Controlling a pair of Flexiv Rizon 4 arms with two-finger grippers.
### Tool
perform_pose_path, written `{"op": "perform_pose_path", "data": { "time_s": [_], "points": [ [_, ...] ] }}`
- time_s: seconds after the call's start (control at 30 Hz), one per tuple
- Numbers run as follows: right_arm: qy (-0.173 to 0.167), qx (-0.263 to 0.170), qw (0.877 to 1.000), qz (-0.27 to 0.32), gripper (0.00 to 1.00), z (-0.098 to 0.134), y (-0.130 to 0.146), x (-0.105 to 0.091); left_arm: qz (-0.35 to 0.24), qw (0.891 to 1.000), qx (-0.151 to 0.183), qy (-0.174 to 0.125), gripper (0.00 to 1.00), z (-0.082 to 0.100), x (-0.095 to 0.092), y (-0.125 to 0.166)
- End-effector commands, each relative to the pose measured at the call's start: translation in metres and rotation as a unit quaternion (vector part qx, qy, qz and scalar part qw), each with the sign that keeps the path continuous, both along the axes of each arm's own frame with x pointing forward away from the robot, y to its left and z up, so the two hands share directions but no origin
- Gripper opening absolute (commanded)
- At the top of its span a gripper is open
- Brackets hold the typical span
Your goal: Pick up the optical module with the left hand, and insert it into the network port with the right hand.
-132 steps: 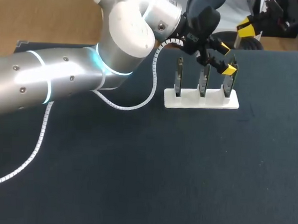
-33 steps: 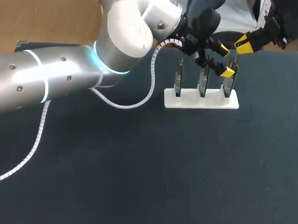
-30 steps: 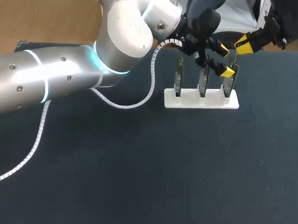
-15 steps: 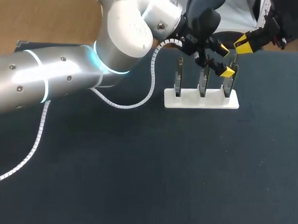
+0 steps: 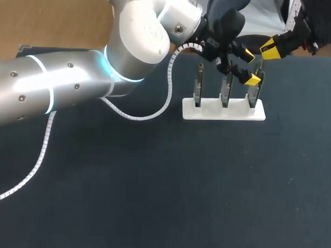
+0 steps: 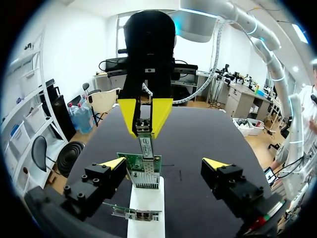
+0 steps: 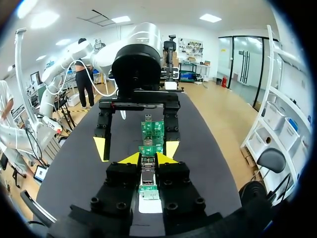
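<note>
In the left wrist view, the optical module [image 6: 144, 143], a slim metal bar, hangs from my right gripper [image 6: 145, 124], which is shut on it. Its lower end meets the port on top of a green board [image 6: 144, 172] standing in a white rack [image 6: 146, 213]; I cannot tell whether it is inside. My left gripper [image 6: 164, 164] stands open on either side of that board, holding nothing. In the right wrist view my right gripper [image 7: 148, 158] clamps the module [image 7: 147, 179], with the left gripper [image 7: 137, 148] beyond. From above, the left gripper [image 5: 250, 66] straddles the rack's right end and the right gripper [image 5: 271, 48] hovers over it.
The white rack [image 5: 221, 111] holds three upright boards [image 5: 198, 84] in a row at the back of the dark table [image 5: 178, 191]. My left arm's white cable [image 5: 42, 151] trails across the table's left side.
Over the last second nothing has visibly moved. Compared with the oldest frame, my right gripper has come down and closer to the rack's right board.
</note>
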State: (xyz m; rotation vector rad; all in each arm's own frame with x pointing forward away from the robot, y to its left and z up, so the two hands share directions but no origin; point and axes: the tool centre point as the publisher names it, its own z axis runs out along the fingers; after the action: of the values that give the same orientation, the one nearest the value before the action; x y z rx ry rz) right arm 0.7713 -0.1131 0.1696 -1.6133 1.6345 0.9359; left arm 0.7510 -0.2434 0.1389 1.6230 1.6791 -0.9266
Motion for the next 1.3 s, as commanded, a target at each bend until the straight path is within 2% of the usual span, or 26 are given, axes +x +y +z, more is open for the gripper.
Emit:
{"op": "perform_pose_path", "data": {
  "time_s": [0.03,1.0,1.3],
  "points": [
    [-0.012,0.000,1.000,-0.005,0.00,0.0040,0.0004,-0.0069,-0.001,1.000,0.002,0.001,1.00,0.0004,0.0015,-0.0007],
    [-0.011,-0.003,1.000,-0.008,0.00,-0.0019,0.0028,-0.0030,-0.001,1.000,0.002,0.001,1.00,0.0004,0.0015,-0.0007],
    [-0.025,0.000,1.000,-0.007,0.00,0.0024,0.0013,-0.0021,-0.001,1.000,0.002,0.001,1.00,0.0004,0.0015,-0.0007]
  ]
}}
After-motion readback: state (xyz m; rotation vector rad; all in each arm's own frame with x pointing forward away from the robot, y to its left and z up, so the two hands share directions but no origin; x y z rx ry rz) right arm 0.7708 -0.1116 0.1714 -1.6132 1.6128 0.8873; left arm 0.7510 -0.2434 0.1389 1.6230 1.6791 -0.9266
